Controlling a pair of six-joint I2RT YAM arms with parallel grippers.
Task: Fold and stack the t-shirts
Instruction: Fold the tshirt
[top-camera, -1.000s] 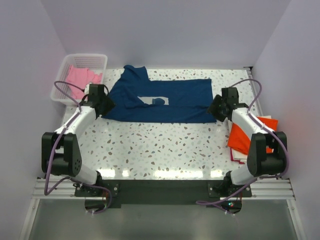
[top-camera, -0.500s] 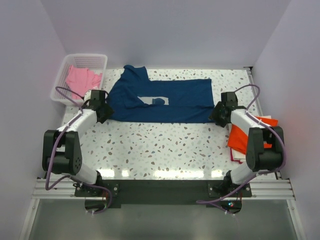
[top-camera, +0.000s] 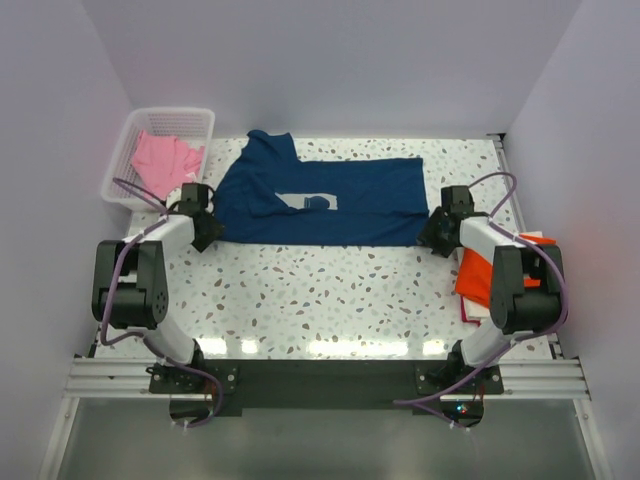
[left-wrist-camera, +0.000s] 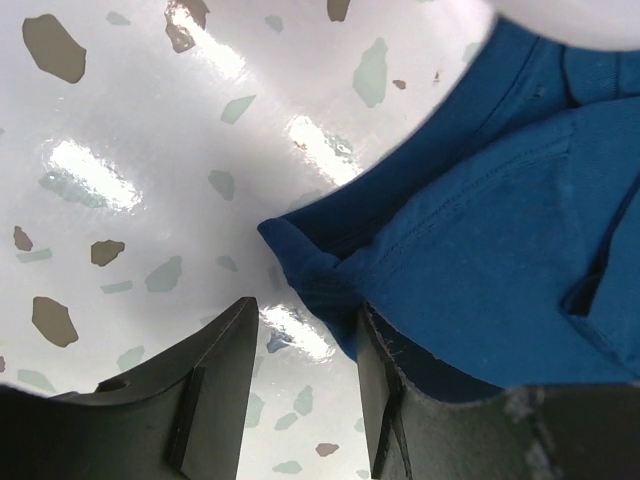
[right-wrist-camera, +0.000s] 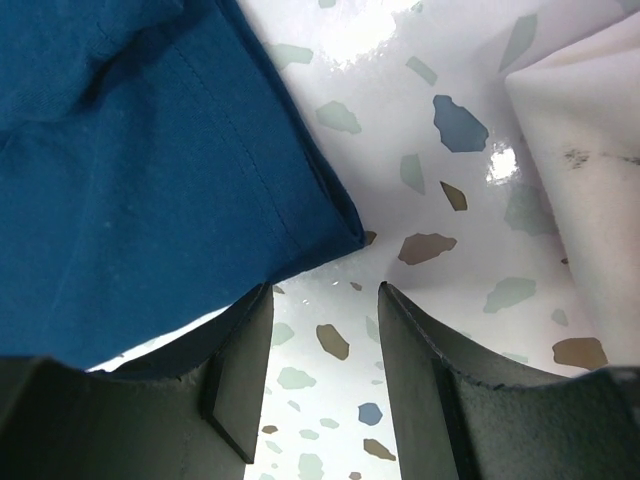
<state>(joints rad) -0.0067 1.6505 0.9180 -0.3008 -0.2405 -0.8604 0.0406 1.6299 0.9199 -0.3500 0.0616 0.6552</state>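
1. We see the navy t-shirt (top-camera: 330, 205) partly folded on the speckled table (top-camera: 320, 290), toward 12 o'clock from the table's middle, with its pale chest print (top-camera: 310, 201) facing up.
2. Our left gripper (top-camera: 203, 228) sits low at the shirt's 8 o'clock corner. In the left wrist view its jaws stand apart. A bunched corner of navy cloth lies at the mouth of the gap and overlaps one finger (left-wrist-camera: 385, 400). Nothing is clamped.
3. Our right gripper (top-camera: 437, 228) sits low at the shirt's 4 o'clock corner, jaws also parted. The hem corner lies just beyond the fingertips, with bare table showing in the gap.
4. The orange t-shirt (top-camera: 482, 272) lies at the table's 3 o'clock edge, partly under the right arm.
5. The pink t-shirt (top-camera: 160, 155) lies crumpled in the white basket (top-camera: 170, 113) at 10 o'clock.
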